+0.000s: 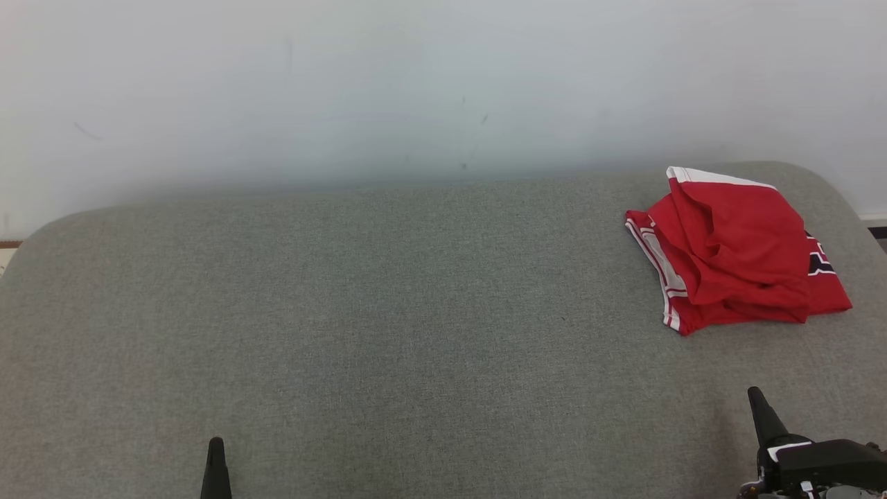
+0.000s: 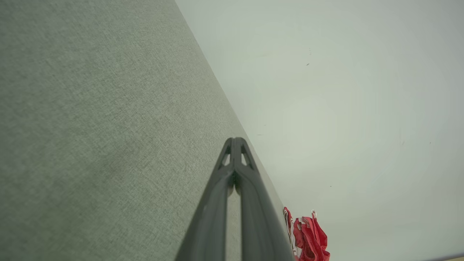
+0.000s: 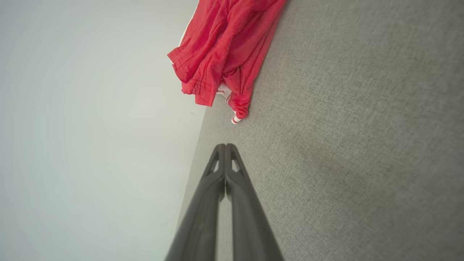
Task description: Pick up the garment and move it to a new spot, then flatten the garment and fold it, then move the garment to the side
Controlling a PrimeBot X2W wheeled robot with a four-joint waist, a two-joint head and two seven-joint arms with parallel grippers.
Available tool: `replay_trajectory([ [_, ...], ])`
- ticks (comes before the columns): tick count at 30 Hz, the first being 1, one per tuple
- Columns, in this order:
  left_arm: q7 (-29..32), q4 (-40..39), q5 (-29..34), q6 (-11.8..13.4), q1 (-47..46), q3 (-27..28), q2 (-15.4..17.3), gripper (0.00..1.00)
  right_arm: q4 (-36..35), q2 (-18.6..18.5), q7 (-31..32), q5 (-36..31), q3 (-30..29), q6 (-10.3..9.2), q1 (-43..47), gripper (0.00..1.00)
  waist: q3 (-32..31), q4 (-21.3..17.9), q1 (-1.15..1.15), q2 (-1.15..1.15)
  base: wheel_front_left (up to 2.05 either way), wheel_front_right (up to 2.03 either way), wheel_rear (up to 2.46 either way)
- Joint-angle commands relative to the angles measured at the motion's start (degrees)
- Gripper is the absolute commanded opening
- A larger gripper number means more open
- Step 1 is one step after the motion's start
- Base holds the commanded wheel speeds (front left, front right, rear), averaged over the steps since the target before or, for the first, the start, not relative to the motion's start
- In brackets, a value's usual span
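Observation:
A red garment [image 1: 734, 253] with white trim lies in a loosely folded heap at the far right of the grey fabric surface [image 1: 388, 319]. The same garment [image 3: 224, 54] fills the top of the right wrist view, and a small part of it [image 2: 308, 235] peeks out at the bottom of the left wrist view. My right gripper [image 1: 755, 395] sits at the lower right, below the garment and apart from it, shut with nothing held; its tips [image 3: 225, 146] meet. My left gripper [image 1: 216, 443] rests at the lower left, far from the garment, shut and empty, tips [image 2: 235, 139] together.
A pale wall [image 1: 416, 90] rises right behind the surface's far edge. The surface has rounded corners at far left and far right. A strip of floor [image 1: 876, 229] shows past the right corner.

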Motion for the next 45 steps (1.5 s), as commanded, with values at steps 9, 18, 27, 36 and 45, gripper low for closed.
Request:
replay_trajectory([
  [9, 0.4, 0.7, -6.5, -1.0, -1.5, -1.0, 0.4, 0.00, 0.2, -0.1, 2.7, 5.6, -2.6, 0.02, -1.6, 0.00, 0.2, 0.0, 0.00, 0.00, 0.00, 0.00, 0.00],
  [18, 0.6, 1.5, -11.5, -1.3, -2.0, -1.8, 0.4, 0.00, 0.7, 0.0, 4.9, 9.8, -4.7, 0.02, -2.1, 0.00, 0.4, 0.1, 0.00, 0.00, 0.00, 0.00, 0.00],
  [27, 0.8, 2.2, -16.2, -1.6, -2.6, -2.6, 0.4, 0.00, 1.1, 0.1, 7.0, 13.7, -6.6, 0.02, -2.7, 0.00, 0.6, 0.1, 0.00, 0.00, 0.00, 0.00, 0.00],
  [36, 0.9, 2.8, -19.9, -2.0, -2.9, -3.2, 0.4, 0.00, 1.5, 0.2, 8.7, 16.9, -8.2, 0.02, -3.0, 0.00, 0.7, 0.2, 0.00, 0.00, 0.00, 0.00, 0.00],
  [45, 1.0, 3.4, -23.8, -2.3, -3.3, -3.9, 0.4, 0.00, 1.9, 0.3, 10.6, 20.4, -9.9, 0.02, -3.5, 0.00, 0.9, 0.2, 0.00, 0.00, 0.00, 0.00, 0.00],
])
